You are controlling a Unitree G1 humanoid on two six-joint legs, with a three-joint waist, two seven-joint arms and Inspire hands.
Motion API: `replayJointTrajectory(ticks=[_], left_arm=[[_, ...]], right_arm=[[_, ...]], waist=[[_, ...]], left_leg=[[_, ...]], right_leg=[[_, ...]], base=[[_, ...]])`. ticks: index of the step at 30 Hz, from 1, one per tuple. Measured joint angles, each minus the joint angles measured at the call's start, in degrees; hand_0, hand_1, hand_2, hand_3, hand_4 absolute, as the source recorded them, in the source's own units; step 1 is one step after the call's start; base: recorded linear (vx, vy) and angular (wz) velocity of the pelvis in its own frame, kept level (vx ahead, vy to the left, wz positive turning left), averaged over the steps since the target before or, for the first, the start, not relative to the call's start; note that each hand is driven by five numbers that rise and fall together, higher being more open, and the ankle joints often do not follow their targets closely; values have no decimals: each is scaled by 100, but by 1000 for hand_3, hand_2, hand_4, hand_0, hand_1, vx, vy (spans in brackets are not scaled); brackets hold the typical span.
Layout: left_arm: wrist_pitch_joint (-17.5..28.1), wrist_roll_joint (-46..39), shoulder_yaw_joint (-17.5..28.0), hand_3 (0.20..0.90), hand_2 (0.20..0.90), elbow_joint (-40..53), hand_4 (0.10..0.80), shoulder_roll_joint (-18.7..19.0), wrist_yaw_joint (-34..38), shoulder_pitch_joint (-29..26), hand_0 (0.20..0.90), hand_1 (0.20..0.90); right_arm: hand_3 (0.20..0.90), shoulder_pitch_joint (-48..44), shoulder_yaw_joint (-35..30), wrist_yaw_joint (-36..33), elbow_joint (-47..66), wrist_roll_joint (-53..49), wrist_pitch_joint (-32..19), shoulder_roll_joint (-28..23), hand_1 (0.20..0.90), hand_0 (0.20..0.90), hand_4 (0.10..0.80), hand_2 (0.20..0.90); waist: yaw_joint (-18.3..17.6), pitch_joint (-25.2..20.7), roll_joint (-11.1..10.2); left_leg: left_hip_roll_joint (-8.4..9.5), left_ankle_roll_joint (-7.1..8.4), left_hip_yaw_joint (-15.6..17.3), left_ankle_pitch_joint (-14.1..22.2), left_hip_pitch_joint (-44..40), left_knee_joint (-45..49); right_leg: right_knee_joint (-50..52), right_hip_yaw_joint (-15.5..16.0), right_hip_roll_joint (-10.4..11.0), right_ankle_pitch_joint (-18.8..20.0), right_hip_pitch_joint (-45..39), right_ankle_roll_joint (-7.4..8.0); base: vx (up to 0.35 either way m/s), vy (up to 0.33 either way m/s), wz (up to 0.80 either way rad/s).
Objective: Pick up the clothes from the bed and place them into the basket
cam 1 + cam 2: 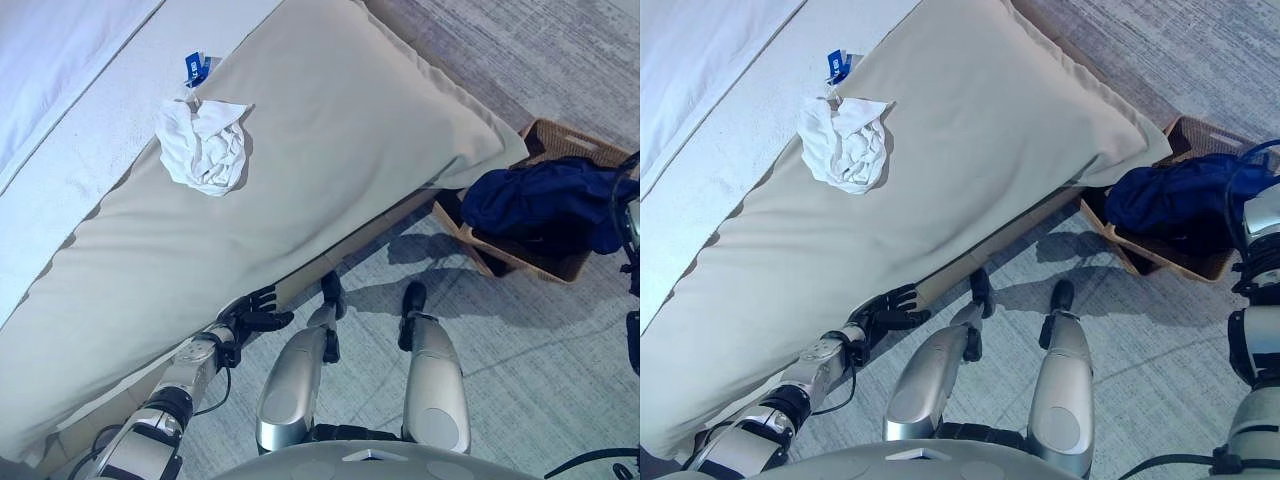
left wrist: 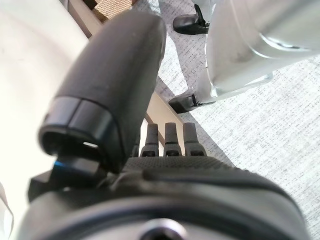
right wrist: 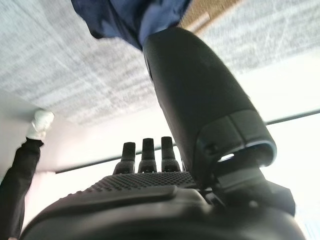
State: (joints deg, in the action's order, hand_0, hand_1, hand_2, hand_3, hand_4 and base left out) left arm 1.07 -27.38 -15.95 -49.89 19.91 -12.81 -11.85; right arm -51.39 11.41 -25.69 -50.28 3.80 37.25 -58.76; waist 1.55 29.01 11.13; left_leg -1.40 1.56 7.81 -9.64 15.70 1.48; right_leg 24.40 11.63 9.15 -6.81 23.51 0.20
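clothing left on the bed (image 1: 330,150) amounts to one crumpled white garment (image 1: 203,145), lying on the beige cover toward the head end, with a small blue item (image 1: 196,67) just beyond it. taking the white garment as the landmark, the left hand (image 1: 252,312) sits well away from it, down at the bed's near edge and lower than the mattress top, while the wicker basket (image 1: 572,265) stands on the floor far off to the garment's right, past the bed corner. a dark blue garment (image 1: 545,200) already fills the basket. the right hand does not appear in the head views, only the right arm at the frame edge beside the basket; in the right wrist view the right hand (image 3: 165,180) shows fingers extended and apart with nothing between them and the thumb, and blue cloth hangs past it. the left wrist view shows the left hand likewise with straight, spread fingers and nothing held. judgement: the left hand is the nearer one to the white garment but the right hand should make the reach, coming in across the cover from the basket side. the bundle has no clear long axis, being roughly round, so approach direction matters little.
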Motion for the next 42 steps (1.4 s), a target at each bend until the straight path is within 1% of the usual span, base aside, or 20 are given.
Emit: replayJointTrajectory(ticks=[3,4,6,8,10,13,15,17,20,22,23,25,28,30,32,34,35,37,40,42], left_arm=[[-104,1,11,900,900,-19,800,-4,24,32,900,900],[-102,2,18,900,900,-14,800,-16,23,77,900,900],[-104,4,47,900,900,-16,800,-27,24,112,900,900],[-103,7,117,900,900,-6,800,-63,24,126,900,900],[-105,13,252,900,900,-19,800,-103,23,138,900,900],[-130,38,455,900,900,-70,800,-116,7,190,900,900],[-127,45,479,900,900,-182,800,-112,2,195,900,900],[-132,62,498,900,900,-442,800,-103,-3,207,900,900],[-217,168,523,900,900,-716,800,10,17,261,900,900],[-263,171,518,900,900,-818,800,122,34,261,900,900],[-261,165,521,900,900,-818,800,187,63,266,900,900],[-261,163,519,900,900,-823,800,283,125,267,900,900],[-262,149,524,900,900,-832,800,437,181,284,900,900],[-248,145,531,900,900,-894,800,469,181,267,900,900],[-206,119,578,900,900,-912,800,483,163,268,900,900],[-190,21,577,900,900,-882,800,500,104,255,900,900],[-179,9,576,900,900,-881,800,496,93,252,900,900],[-58,-20,575,900,900,-765,800,484,-7,262,900,900],[105,-132,573,900,900,-666,800,445,-114,282,900,900],[242,-236,570,900,900,-635,800,433,-170,305,900,900]], right_arm=[[900,0,-21,227,105,19,-14,-101,900,900,800,900],[900,44,-89,288,322,53,-25,-111,900,900,800,900],[900,161,-168,372,740,288,-203,-132,900,900,800,900],[900,266,-192,545,1203,584,-300,-212,900,900,800,900],[900,284,-192,824,1787,822,-533,-309,900,900,800,900],[900,321,-91,1358,2132,1043,-1246,-308,900,900,800,900],[900,358,76,1576,2132,1100,-1516,-271,900,900,800,900],[900,443,146,1793,2123,1183,-1807,49,900,900,800,900],[900,476,625,1956,2062,1333,-2030,591,900,900,800,900],[900,466,995,1976,1979,1343,-2183,900,900,900,800,900],[900,382,1056,1958,1865,1423,-2232,1112,900,900,800,900],[900,137,1269,1949,1589,1444,-2244,1425,900,900,800,900],[900,-204,1503,1800,1320,1565,-2219,1823,900,900,800,900],[900,-518,1748,1638,996,1596,-2151,2019,900,900,800,900],[900,-839,1891,1579,716,1652,-2076,2132,900,900,800,900],[900,-1272,2054,1563,435,1786,-1962,2199,900,900,800,900],[900,-1407,2167,1563,321,1813,-1932,2205,900,900,800,900],[900,-1773,2316,1575,-48,1818,-1734,2225,900,900,800,900],[900,-1954,2317,1595,-589,1815,-1508,2368,900,900,800,900],[900,-1996,2322,1596,-876,1812,-1386,2509,900,900,800,900]], waist=[[5,2,-7],[0,3,-8],[-14,5,-31],[-16,-3,-51],[2,-12,-107],[195,-104,-388],[403,-197,-559],[585,-308,-757],[888,-463,-1033],[1149,-526,-1146],[1310,-534,-1157],[1526,-531,-1162],[1915,-519,-1176],[2028,-503,-1172],[2219,-367,-1171],[2323,-165,-1170],[2339,-106,-1161],[2474,22,-1161],[2664,65,-1140],[2763,66,-1141]], left_leg=[[-61,-6,-11,3,-135,-95],[-70,-8,-6,-7,-206,-110],[-156,-6,-14,40,-347,-132],[-148,-7,-36,37,-441,-169],[-134,-8,-99,51,-510,-167],[-124,-12,-235,56,-642,-102],[-100,-30,-321,95,-701,-61],[-43,-28,-513,164,-764,25],[9,-12,-737,290,-744,184],[54,-1,-973,340,-606,281],[96,-5,-1064,409,-483,370],[171,-22,-1234,414,-239,487],[302,-23,-1400,397,178,652],[389,-22,-1520,397,392,750],[472,-34,-1606,414,524,842],[540,-68,-1681,446,679,941],[561,-68,-1700,446,723,964],[622,-85,-1779,459,1008,1113],[682,-85,-1838,458,1297,1230],[692,-86,-1857,459,1463,1297]], right_leg=[[-361,50,-112,178,-269,47],[-461,119,-163,315,-384,64],[-708,148,-189,339,-645,106],[-823,237,-209,367,-808,113],[-897,313,-232,397,-946,131],[-951,458,-205,391,-1207,134],[-985,550,-187,345,-1372,184],[-1055,765,-176,279,-1622,219],[-1138,975,-130,219,-1860,248],[-1135,1217,-73,179,-1918,259],[-1134,1327,-11,152,-1899,249],[-1120,1532,21,149,-1827,253],[-995,1705,145,154,-1550,266],[-935,1841,222,150,-1439,281],[-872,1913,297,127,-1376,284],[-724,1986,412,88,-1247,328],[-682,2030,427,72,-1224,354],[-460,2076,511,20,-972,398],[-210,2206,631,-78,-727,443],[-23,2238,690,-101,-548,429]], base=[[25,65,-4],[-4,101,-7],[71,117,-2],[177,136,11],[166,181,15],[133,192,21],[151,183,34],[133,133,47],[63,103,51],[-12,95,65],[-34,97,63],[-49,85,56],[-51,90,39],[-25,86,40],[-49,78,29],[-51,57,19],[-20,37,24],[-22,39,24],[-45,47,21],[-48,67,13]])
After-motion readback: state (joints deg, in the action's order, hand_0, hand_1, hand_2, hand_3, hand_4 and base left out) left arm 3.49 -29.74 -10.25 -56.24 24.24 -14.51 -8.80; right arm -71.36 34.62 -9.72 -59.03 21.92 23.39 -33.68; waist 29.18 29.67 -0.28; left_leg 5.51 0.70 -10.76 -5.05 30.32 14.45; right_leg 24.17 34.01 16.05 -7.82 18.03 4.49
